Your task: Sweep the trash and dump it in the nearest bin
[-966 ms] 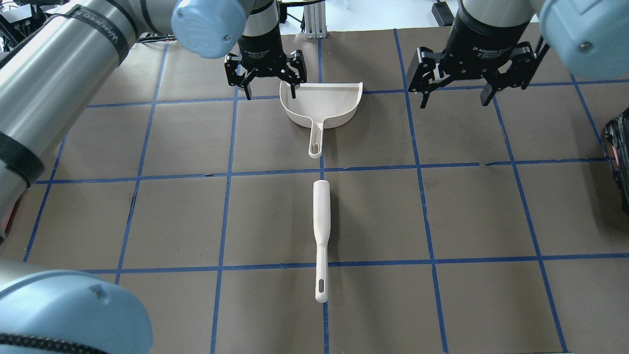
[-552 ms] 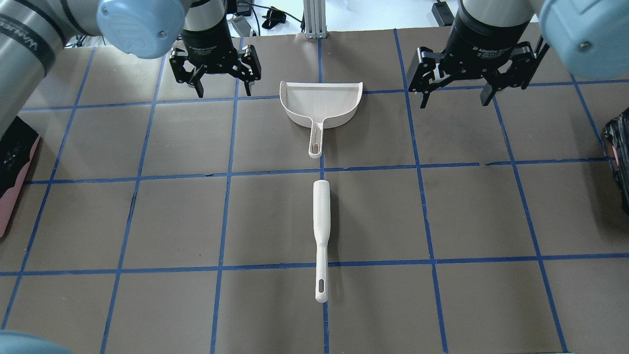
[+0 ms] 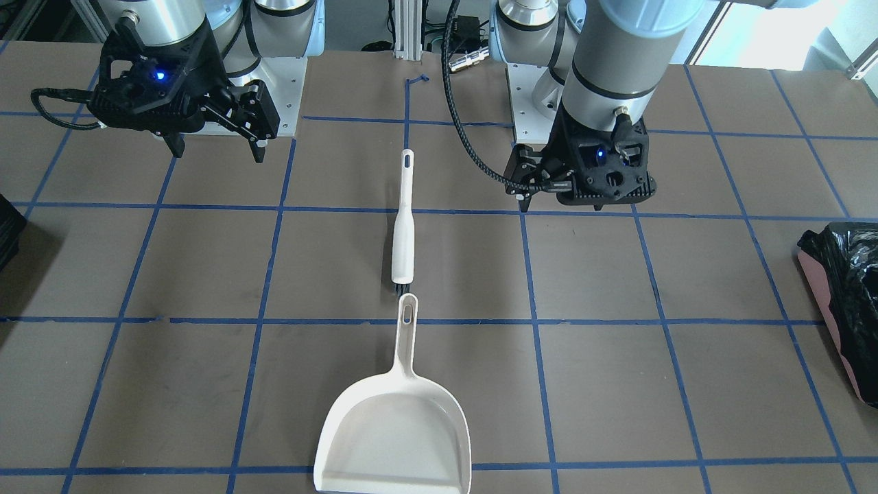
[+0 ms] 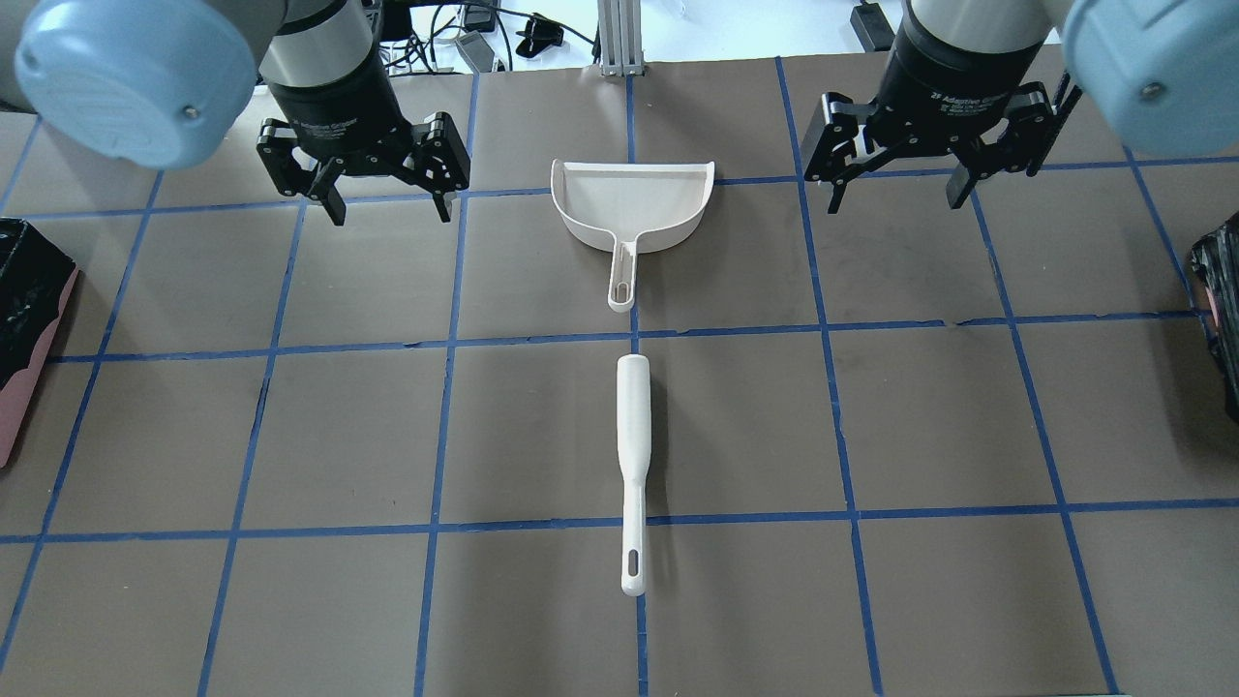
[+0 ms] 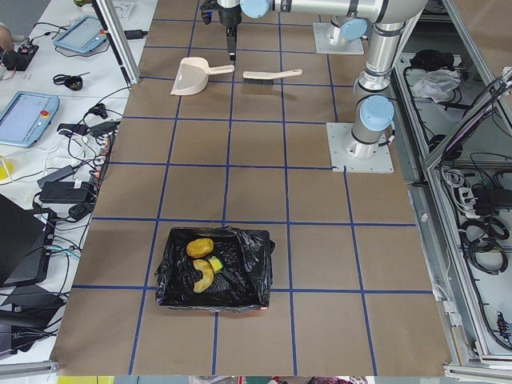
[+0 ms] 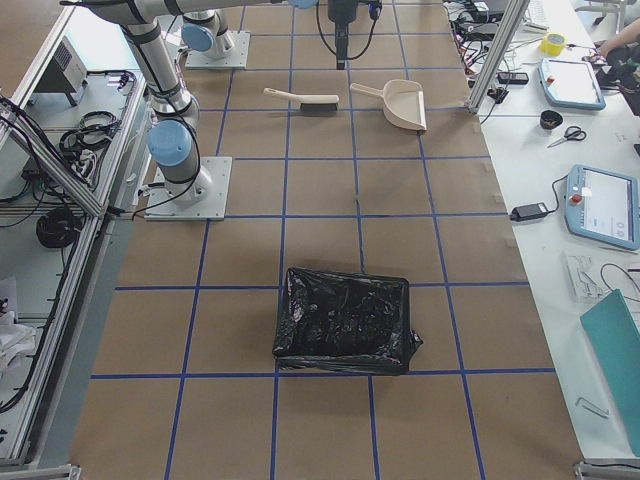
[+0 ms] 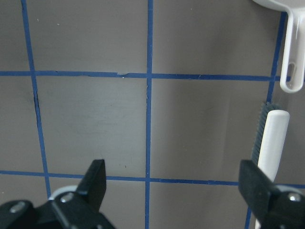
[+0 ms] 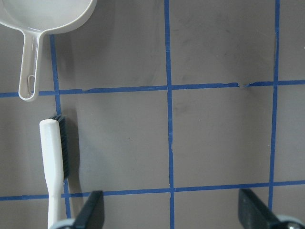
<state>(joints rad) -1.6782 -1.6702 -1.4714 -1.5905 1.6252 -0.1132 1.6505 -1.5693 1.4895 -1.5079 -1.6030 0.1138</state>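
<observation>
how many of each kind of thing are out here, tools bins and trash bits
dustpan: 1
brush: 1
bag-lined bins: 2, the left-end bin and the right-end bin
trash pieces: 3, all in the left-end bin
total: 7

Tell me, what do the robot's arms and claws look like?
Both arms are silver-grey tubes with pale blue joint caps. The left gripper and right gripper are black, two-fingered, with white lettering. A braided black cable runs to the left wrist.
</observation>
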